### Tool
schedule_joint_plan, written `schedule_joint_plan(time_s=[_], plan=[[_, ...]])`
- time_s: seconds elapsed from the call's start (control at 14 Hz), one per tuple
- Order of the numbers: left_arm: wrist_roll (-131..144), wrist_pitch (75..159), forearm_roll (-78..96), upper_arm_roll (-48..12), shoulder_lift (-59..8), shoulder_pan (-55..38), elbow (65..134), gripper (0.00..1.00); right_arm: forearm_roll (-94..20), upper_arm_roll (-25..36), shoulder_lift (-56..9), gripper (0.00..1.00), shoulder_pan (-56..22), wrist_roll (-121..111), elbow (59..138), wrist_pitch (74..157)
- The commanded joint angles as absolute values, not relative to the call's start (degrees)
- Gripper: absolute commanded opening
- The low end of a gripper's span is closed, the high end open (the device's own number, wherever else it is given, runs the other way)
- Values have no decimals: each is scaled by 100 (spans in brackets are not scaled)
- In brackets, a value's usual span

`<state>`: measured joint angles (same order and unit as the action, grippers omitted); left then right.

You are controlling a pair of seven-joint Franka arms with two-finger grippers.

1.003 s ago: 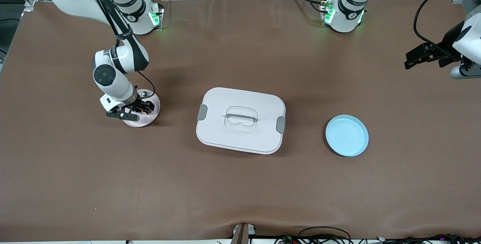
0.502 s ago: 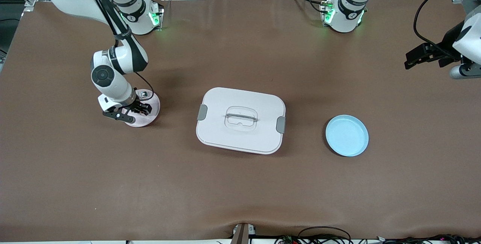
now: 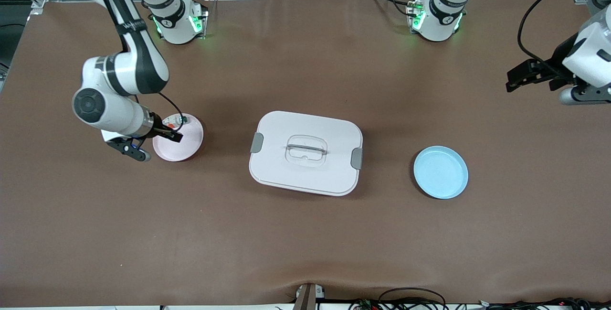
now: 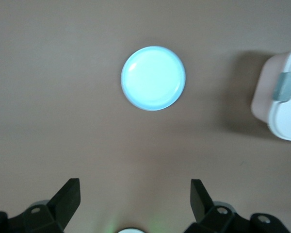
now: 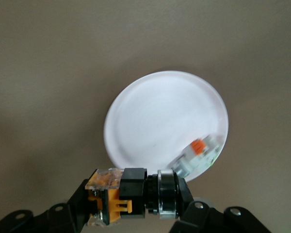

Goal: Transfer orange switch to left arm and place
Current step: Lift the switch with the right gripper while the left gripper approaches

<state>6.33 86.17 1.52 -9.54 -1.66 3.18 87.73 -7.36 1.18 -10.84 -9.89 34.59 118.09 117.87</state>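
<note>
My right gripper is shut on the orange switch, a black block with orange parts and a silver ring. It holds the switch in the air over the edge of the pink plate. In the right wrist view the switch sits between the fingers, above the plate. My left gripper is open and empty, up in the air at the left arm's end of the table. The white box stands in the middle of the table between the two plates.
A small clear-silver part with a red bit lies on the pink plate and shows in the right wrist view. An empty blue plate lies beside the box toward the left arm's end. The left wrist view shows the plate and the box's corner.
My right gripper has risen off the pink plate with the orange switch and moved toward the right arm's end of the table. My left gripper has shifted slightly.
</note>
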Motion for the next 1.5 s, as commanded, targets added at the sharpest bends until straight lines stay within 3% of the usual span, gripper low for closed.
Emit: schedule_joint_plan(time_s=[0.0,0.36,0.64,0.93,1.22,1.43], plan=[[536,8946,648,-1002,-281,211,8728,100,-1282,123,-1002,0,-1220,4180,11366,11304],[484,9334,1597,-1099,-290,106,8710,100,-2142,123,-1116,0,-2073,6448,10443,11364],[378,9649,2501,-1230,-299,-79,8701,100,-3083,123,-1537,0,-2302,7714,9793,11522],[-139,10352,3866,-1309,-597,-149,8666,100,-3655,123,-1854,0,-2750,8567,9485,12268],[43,11186,4174,-1512,-756,-526,8666,100,-3788,114,-2512,0,-2996,9542,8563,12278],[97,11276,4104,-1520,-983,-659,8666,100,-3779,114,-3048,0,-3330,10526,7825,12427]])
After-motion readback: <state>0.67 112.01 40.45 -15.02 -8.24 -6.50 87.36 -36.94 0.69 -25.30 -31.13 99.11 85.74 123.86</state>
